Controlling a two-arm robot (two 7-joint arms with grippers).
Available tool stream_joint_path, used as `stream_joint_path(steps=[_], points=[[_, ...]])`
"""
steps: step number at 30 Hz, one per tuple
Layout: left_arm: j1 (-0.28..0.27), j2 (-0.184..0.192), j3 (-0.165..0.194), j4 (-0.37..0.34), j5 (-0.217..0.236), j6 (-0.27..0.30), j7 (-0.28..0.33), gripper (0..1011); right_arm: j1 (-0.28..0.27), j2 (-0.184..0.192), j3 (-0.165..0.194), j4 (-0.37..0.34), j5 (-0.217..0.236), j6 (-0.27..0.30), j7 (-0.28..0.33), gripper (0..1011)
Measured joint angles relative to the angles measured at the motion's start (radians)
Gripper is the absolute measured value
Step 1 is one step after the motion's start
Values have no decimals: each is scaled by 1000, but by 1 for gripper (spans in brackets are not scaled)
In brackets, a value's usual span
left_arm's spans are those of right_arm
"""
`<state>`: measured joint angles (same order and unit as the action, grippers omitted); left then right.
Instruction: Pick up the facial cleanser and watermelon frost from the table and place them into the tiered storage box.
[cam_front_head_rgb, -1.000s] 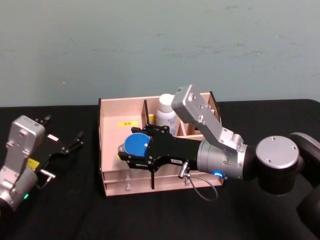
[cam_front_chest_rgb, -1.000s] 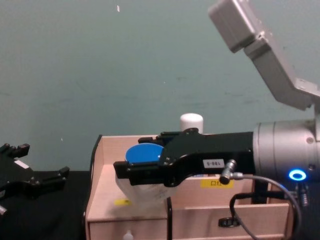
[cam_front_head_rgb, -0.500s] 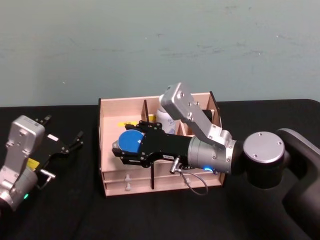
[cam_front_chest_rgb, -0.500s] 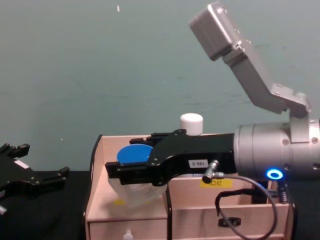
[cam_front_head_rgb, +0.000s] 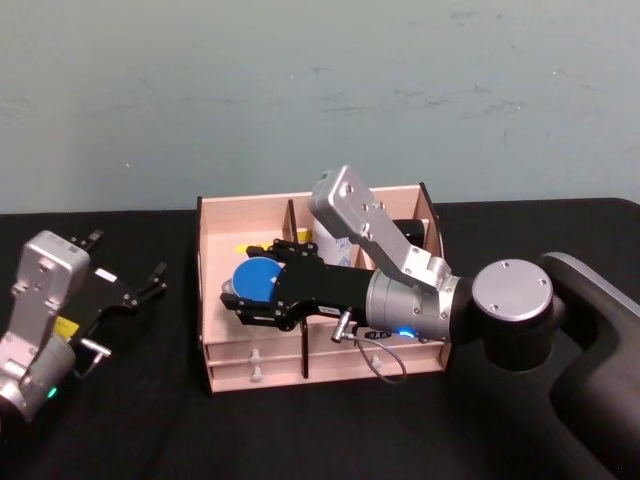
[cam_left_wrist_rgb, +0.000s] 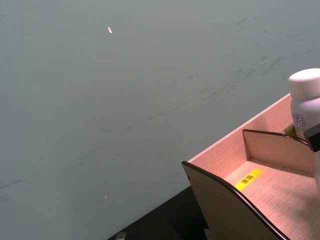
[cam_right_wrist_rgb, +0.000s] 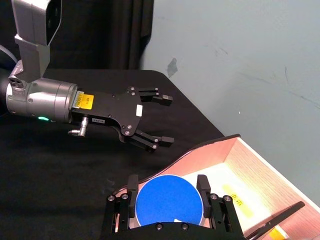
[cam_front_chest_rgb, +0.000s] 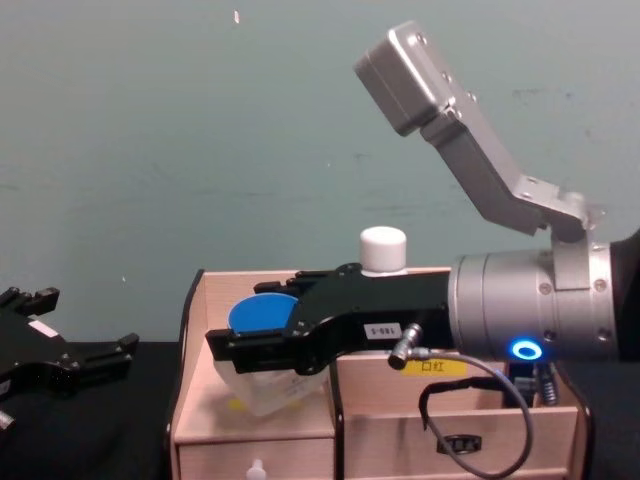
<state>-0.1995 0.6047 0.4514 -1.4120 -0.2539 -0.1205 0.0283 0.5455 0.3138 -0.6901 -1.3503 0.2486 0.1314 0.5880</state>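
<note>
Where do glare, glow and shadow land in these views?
Chest view: the status ring on the right arm glows blue-white. Left wrist view: soft shadow darkens the tiered storage box floor beside a divider. Right wrist view: the watermelon frost lid, between the right gripper fingers, carries a small pale spot, maybe glare.

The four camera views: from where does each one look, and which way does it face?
Head view: high, looking down at the tiered storage box; both arms show.
Chest view: low, facing the box front; right gripper holds the watermelon frost.
Left wrist view: faces the wall, box corner and facial cleanser.
Right wrist view: looks over the jar toward the left gripper.
All share the box.
</note>
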Motion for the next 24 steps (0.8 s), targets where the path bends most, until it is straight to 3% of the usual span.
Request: stream_joint_path(steps=[24], points=[[0, 0, 0, 0, 0, 0, 0, 1010, 17, -32, -2, 61, -24, -2, 8, 718]])
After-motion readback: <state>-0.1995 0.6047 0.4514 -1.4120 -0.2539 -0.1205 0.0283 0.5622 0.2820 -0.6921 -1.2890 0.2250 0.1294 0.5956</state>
